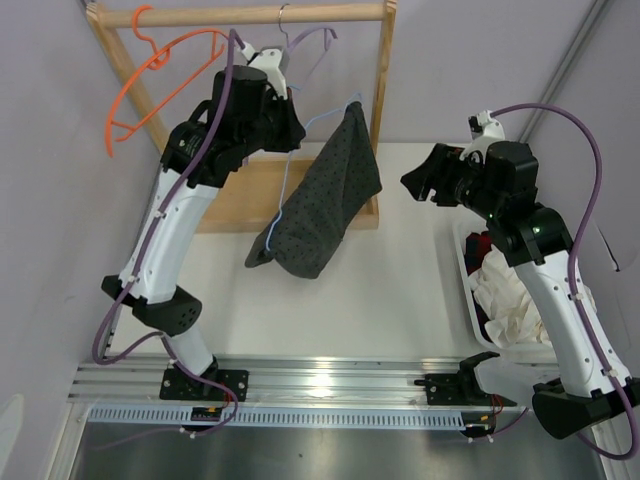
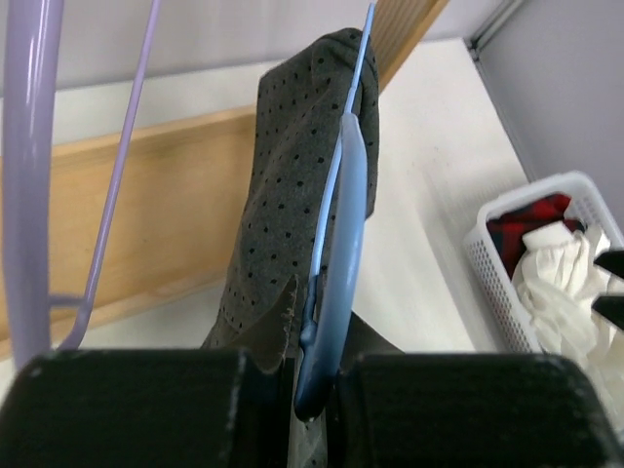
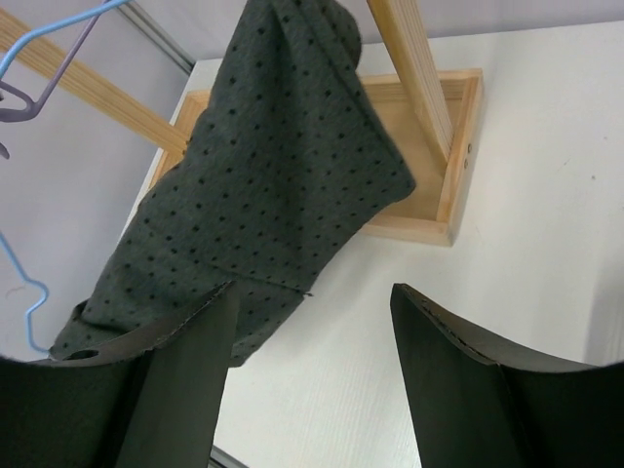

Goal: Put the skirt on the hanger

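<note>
The dark grey dotted skirt (image 1: 325, 200) hangs draped over the light-blue wire hanger (image 1: 297, 150), held in the air in front of the wooden rack. My left gripper (image 1: 292, 130) is shut on the hanger, whose blue wire (image 2: 336, 283) runs between the jaws in the left wrist view, with the skirt (image 2: 292, 195) hanging past it. My right gripper (image 1: 420, 185) is open and empty, to the right of the skirt. In the right wrist view the skirt (image 3: 263, 175) hangs just beyond the left fingertip (image 3: 195, 361).
A wooden rack (image 1: 250, 15) with a base tray (image 1: 250, 195) stands at the back. An orange hanger (image 1: 150, 70) and a purple hanger (image 1: 305, 40) hang on its rail. A white basket (image 1: 475, 300) at the right holds white and dark red cloths.
</note>
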